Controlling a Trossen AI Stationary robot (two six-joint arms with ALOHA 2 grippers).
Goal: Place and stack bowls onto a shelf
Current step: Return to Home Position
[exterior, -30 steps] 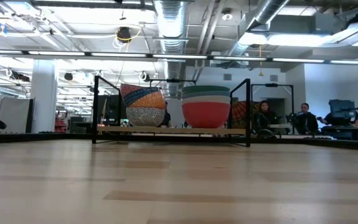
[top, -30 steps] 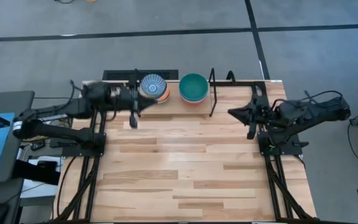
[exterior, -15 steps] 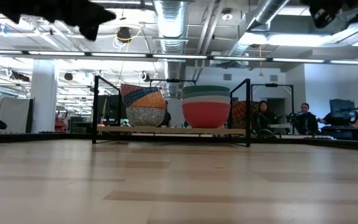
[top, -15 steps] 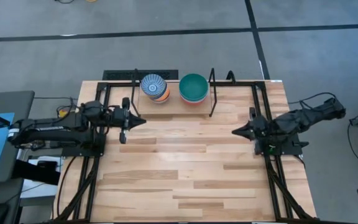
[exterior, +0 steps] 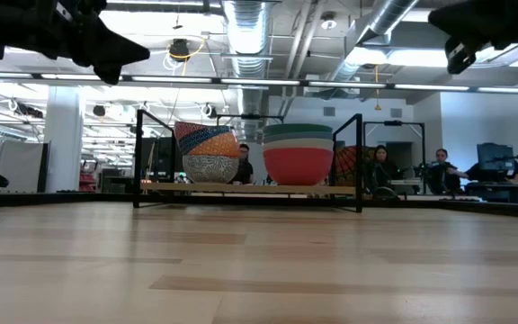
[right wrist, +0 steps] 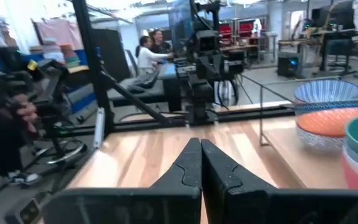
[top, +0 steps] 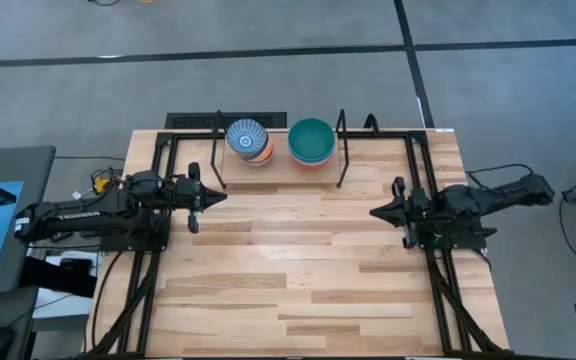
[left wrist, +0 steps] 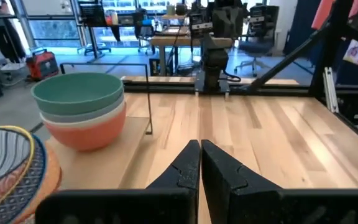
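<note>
Two stacks of bowls stand on the light-wood shelf [top: 280,166] at the table's far edge. The left stack [top: 248,141] is topped by a blue-white radial striped bowl over orange and patterned ones [exterior: 209,153]. The right stack [top: 312,142] has a teal bowl on top, with pale bowls and a red-orange one at the bottom [exterior: 299,153]. My left gripper [top: 213,195] is shut and empty, near the table's left edge, nearer than the shelf. My right gripper [top: 376,211] is shut and empty, near the right edge.
The shelf has black wire end frames [top: 342,150] rising above its plank. Black arm mounts run along the table's left side [top: 153,230] and right side [top: 433,240]. Bare wooden tabletop [top: 298,270] lies between the arms and toward the near edge. People sit in the room beyond [exterior: 439,171].
My left gripper has drawn back from the left bowl stack toward the table's left and near side and come lower. My right arm has shifted slightly toward the near side and lowered. The bowls have stayed in place.
</note>
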